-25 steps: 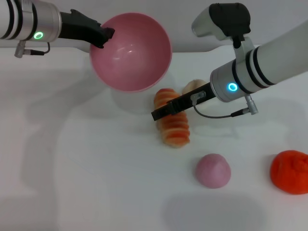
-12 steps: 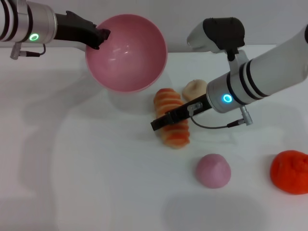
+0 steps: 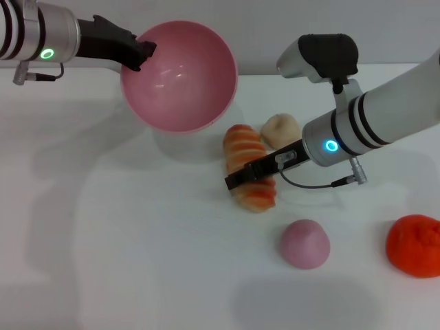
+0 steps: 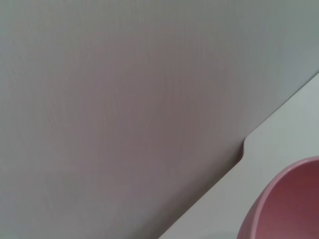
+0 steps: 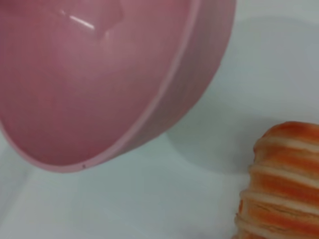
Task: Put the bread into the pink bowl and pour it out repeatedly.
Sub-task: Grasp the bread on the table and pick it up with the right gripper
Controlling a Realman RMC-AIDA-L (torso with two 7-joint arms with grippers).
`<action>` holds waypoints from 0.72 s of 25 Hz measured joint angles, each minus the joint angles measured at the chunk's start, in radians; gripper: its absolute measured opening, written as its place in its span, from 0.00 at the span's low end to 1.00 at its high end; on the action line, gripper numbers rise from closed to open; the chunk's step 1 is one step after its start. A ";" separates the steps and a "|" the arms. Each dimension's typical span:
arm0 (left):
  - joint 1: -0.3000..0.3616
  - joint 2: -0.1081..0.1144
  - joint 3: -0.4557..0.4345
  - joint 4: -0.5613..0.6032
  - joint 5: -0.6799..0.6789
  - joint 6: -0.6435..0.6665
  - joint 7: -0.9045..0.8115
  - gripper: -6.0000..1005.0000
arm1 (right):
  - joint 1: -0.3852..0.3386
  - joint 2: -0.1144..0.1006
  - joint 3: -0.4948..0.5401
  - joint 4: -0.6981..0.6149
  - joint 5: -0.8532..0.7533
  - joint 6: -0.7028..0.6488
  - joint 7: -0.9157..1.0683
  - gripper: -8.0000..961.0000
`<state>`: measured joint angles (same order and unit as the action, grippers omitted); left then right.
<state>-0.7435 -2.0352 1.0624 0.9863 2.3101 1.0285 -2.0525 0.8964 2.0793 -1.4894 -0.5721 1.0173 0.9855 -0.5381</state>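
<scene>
The pink bowl (image 3: 180,75) hangs tilted above the table at the back, its empty inside facing me. My left gripper (image 3: 142,49) is shut on its left rim. The bowl also shows in the left wrist view (image 4: 289,209) and the right wrist view (image 5: 99,74). The bread (image 3: 242,148), an orange and cream striped loaf, lies on the white table just in front of and to the right of the bowl; it also shows in the right wrist view (image 5: 284,179). My right gripper (image 3: 251,172) is right over the bread's middle, a black finger crossing it.
A small round beige bun (image 3: 278,129) sits against the bread's far right side. A pink dome-shaped lump (image 3: 304,243) lies in front of the bread, and an orange-red lump (image 3: 414,245) at the right edge. The table's back edge runs behind the bowl.
The left gripper has shifted the bowl slightly left. The right gripper's finger has moved down along the bread and a little to the right. The bread has barely moved.
</scene>
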 joint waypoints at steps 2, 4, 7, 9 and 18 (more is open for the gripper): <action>0.000 0.000 0.000 0.000 0.000 0.000 0.000 0.05 | -0.001 -0.002 0.001 0.000 -0.002 -0.002 0.000 0.57; 0.000 0.000 0.000 0.000 0.000 0.001 0.000 0.05 | -0.003 -0.005 0.001 0.000 -0.004 -0.002 0.000 0.57; 0.000 -0.001 0.000 0.002 0.000 0.001 0.000 0.05 | -0.009 -0.009 0.005 -0.008 -0.012 -0.002 0.001 0.56; 0.000 -0.002 0.000 0.002 0.000 0.001 0.000 0.05 | -0.013 -0.011 0.010 -0.017 -0.023 -0.002 0.003 0.56; -0.002 -0.003 0.000 0.001 0.000 -0.005 0.000 0.05 | -0.052 -0.013 0.069 -0.165 -0.084 0.052 0.018 0.56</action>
<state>-0.7457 -2.0381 1.0629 0.9870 2.3101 1.0240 -2.0524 0.8445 2.0662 -1.4207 -0.7368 0.9335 1.0377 -0.5202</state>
